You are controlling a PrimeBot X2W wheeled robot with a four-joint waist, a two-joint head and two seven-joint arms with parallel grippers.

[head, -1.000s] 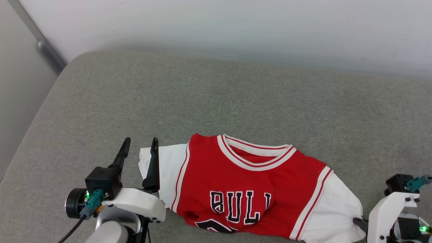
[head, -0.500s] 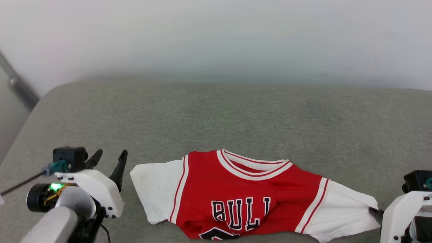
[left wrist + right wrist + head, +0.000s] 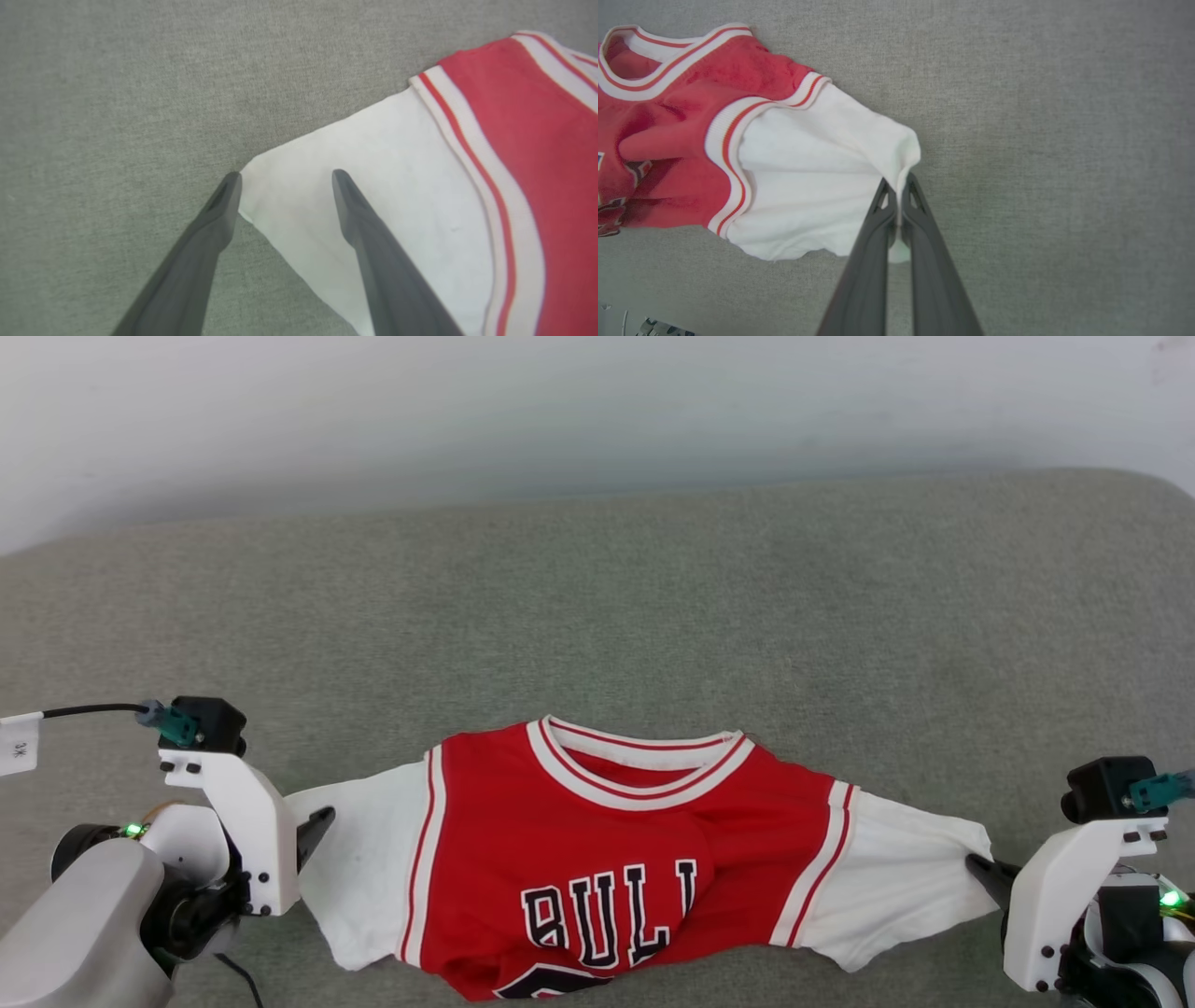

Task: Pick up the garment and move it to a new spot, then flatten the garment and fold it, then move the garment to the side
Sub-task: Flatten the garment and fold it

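Right claw (image 3: 899, 186) tight on garment (image 3: 597, 821) sleeve, left claw (image 3: 286, 175) agape over opposite sleeve corner

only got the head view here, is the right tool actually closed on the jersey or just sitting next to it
Observer: In the right wrist view the right tool is shut on the jersey. It pinches the outer edge of the white sleeve between its fingers.
Operator: and the left one, has it got anything
Observer: No. In the left wrist view the left tool is open. One fingertip is at the corner of the other sleeve and the second is over the white cloth. I cannot tell whether they touch it.
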